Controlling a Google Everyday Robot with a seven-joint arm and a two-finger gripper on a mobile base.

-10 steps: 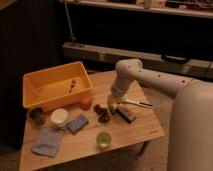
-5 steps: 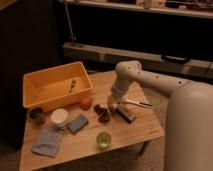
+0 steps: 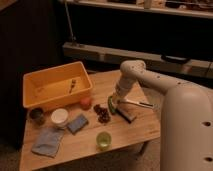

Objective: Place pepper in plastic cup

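Dark shelves fill the room behind the low wooden table (image 3: 140, 131), and your one camera looks down on it. Your robot's white arm (image 3: 150, 82) bends down to the middle of the table, and its gripper (image 3: 114, 101) sits low, right at the slim dark-green pepper (image 3: 110, 106). That looks like a good spot to grab it, but you cannot tell if the gripper is wide, narrow or holding it. The pepper is down by the table top, just beside the dark red grape bunch (image 3: 103, 114). The small see-through light-green plastic cup (image 3: 103, 140) stands upright near the front edge, apart from the pepper, and seems empty, so your job is not done. The big yellow plastic bin (image 3: 52, 101) holds a small thin thing you cannot name. The white round tub (image 3: 60, 117) and the dark grey cup (image 3: 36, 115) stand near it.
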